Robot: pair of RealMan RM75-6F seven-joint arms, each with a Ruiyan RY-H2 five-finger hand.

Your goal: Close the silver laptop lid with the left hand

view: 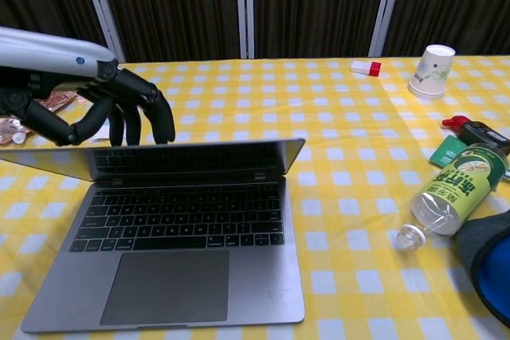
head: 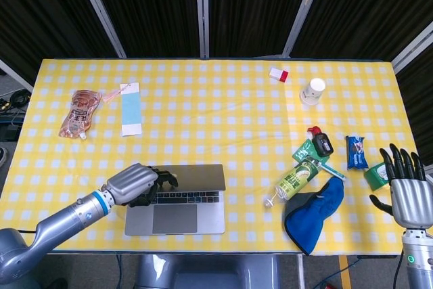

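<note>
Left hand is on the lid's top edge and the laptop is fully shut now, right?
Not shut. The left hand is on the top edge, but the laptop lid is only partly lowered; the chest view shows the keyboard still exposed under it.

Only the left hand's fingers (view: 131, 113) overhang the half-lowered laptop lid (view: 183, 158).

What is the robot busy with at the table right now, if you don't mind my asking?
Its left hand is pressing the lid of the silver laptop down from the left corner. The lid is partly lowered, tilted over the keyboard but not shut. The right hand is held open at the right edge of the table, touching nothing. A plastic bottle, a blue cloth and a paper cup lie off to the right.
</note>
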